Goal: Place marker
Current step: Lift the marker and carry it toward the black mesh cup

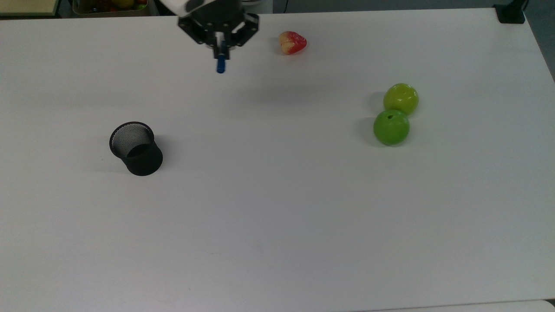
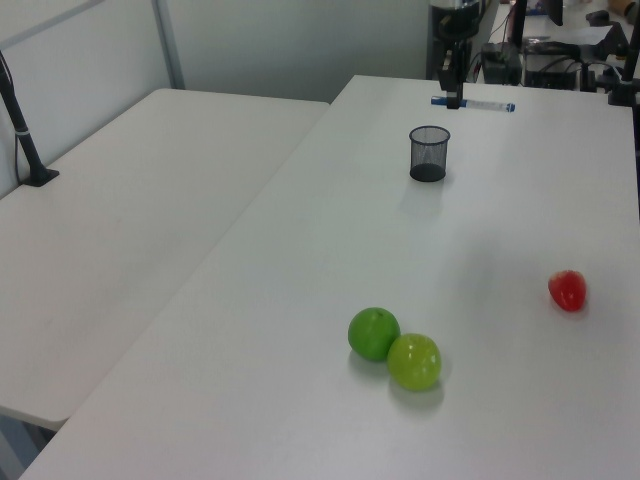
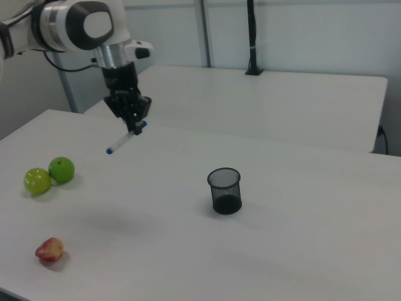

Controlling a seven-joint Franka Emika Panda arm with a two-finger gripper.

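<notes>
The hand holds the marker level above the table, at about 2 o'clock from the cup.

You see a white desk carrying a black mesh cup, two green apples, one paler and yellower, and a red fruit with a yellowish patch. Your marker has a white barrel with blue cap and blue end; the arm is white, its gripper black.
</notes>
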